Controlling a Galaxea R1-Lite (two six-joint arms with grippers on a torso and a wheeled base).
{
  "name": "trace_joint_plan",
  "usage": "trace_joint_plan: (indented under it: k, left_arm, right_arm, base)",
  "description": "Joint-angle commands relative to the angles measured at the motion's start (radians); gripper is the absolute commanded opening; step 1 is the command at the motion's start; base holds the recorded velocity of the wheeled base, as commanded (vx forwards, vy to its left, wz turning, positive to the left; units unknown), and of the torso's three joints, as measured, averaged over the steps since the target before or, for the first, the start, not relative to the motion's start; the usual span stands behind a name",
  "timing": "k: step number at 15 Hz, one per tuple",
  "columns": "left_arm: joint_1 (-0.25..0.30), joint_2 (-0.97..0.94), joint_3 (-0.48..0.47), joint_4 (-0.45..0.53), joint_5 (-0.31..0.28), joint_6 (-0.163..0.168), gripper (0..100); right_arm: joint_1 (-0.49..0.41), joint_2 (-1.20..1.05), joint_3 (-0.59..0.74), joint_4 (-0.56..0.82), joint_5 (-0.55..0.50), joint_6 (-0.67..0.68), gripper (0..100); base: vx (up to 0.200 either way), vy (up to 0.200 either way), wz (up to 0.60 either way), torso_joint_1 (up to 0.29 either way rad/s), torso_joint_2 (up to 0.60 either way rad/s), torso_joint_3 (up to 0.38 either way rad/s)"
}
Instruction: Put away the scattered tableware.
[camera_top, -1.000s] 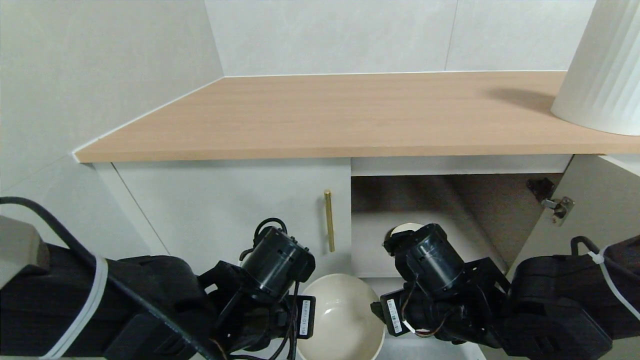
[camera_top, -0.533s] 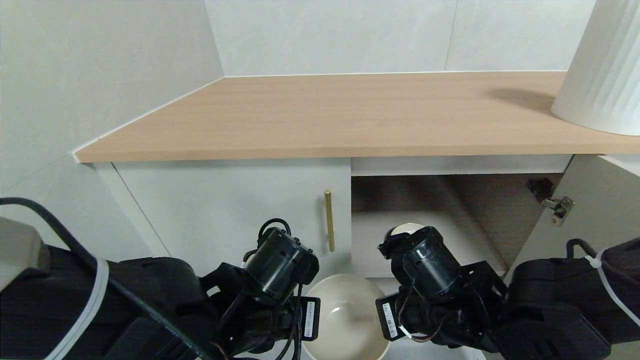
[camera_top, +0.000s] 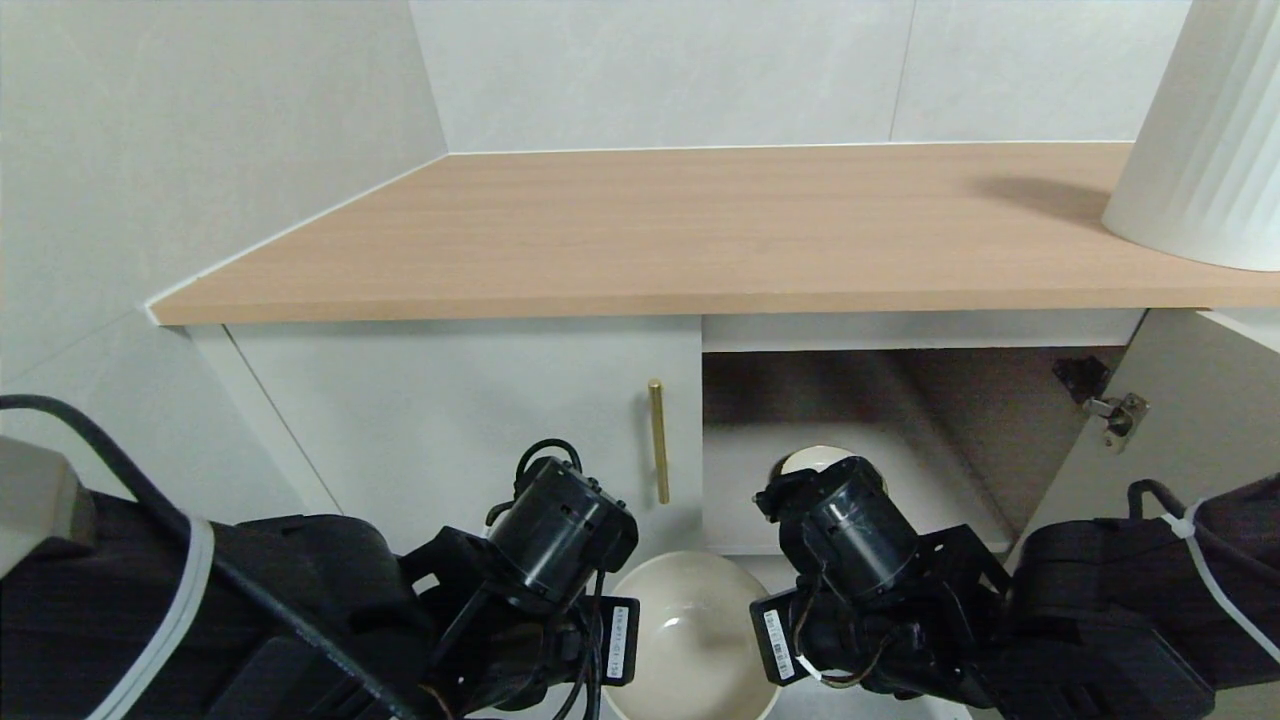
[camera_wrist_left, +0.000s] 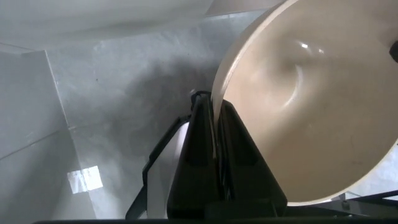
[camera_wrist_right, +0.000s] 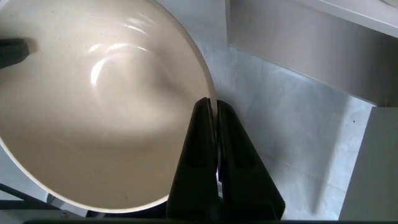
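Observation:
A cream bowl (camera_top: 685, 640) hangs low in front of the cabinet, held between my two arms. My left gripper (camera_wrist_left: 215, 124) is shut on its rim on one side; the bowl (camera_wrist_left: 305, 106) shows its glossy inside. My right gripper (camera_wrist_right: 215, 121) is shut on the opposite rim of the bowl (camera_wrist_right: 99, 99). Inside the open cabinet compartment (camera_top: 900, 400) a small pale round item (camera_top: 815, 458) peeks out just behind my right wrist.
The wooden countertop (camera_top: 700, 230) carries a white ribbed vessel (camera_top: 1205, 140) at the far right. The left cabinet door (camera_top: 450, 420) is closed, with a brass handle (camera_top: 657, 440). The right door (camera_top: 1190, 400) stands swung open on its hinge. Grey tiled floor lies below.
Both arms with the bowl have held almost still over the last second; the left grip on the rim is unchanged, and the right gripper has closed on the rim.

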Motion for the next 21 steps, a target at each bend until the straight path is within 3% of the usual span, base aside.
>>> trace_joint_plan:
  k: [1, 7, 11, 15, 18, 21]
  left_arm:
    - [0.000, -0.004, -0.001, 0.001, 0.001, -0.001, 100]
    - [0.000, -0.001, -0.005, -0.001, 0.001, -0.012, 100]
    - [0.001, -0.004, -0.007, -0.001, 0.001, -0.017, 100]
    - [0.004, -0.004, -0.015, -0.001, 0.038, -0.024, 100]
    - [0.009, -0.005, -0.029, 0.001, 0.041, -0.050, 100]
    - [0.009, -0.051, -0.025, 0.001, 0.041, -0.050, 100]
  right_arm:
    - [0.000, 0.002, 0.001, 0.001, -0.001, 0.000, 0]
    - [-0.003, 0.016, 0.004, 0.002, -0.003, 0.000, 0]
    - [-0.050, 0.034, 0.019, 0.004, -0.009, -0.011, 0]
    - [-0.182, 0.057, 0.013, 0.004, -0.017, -0.031, 0]
    - [-0.285, 0.090, -0.001, -0.006, -0.017, -0.037, 0]
    - [-0.336, 0.123, -0.016, -0.122, -0.017, 0.009, 0]
  base:
    - [0.000, 0.000, 0.00, 0.000, 0.00, 0.000]
    - [0.000, 0.000, 0.00, 0.000, 0.00, 0.000]
    - [0.000, 0.000, 0.00, 0.000, 0.00, 0.000]
    - [0.000, 0.000, 0.00, 0.000, 0.00, 0.000]
    - [0.000, 0.000, 0.00, 0.000, 0.00, 0.000]
    - [0.000, 0.000, 0.00, 0.000, 0.00, 0.000]
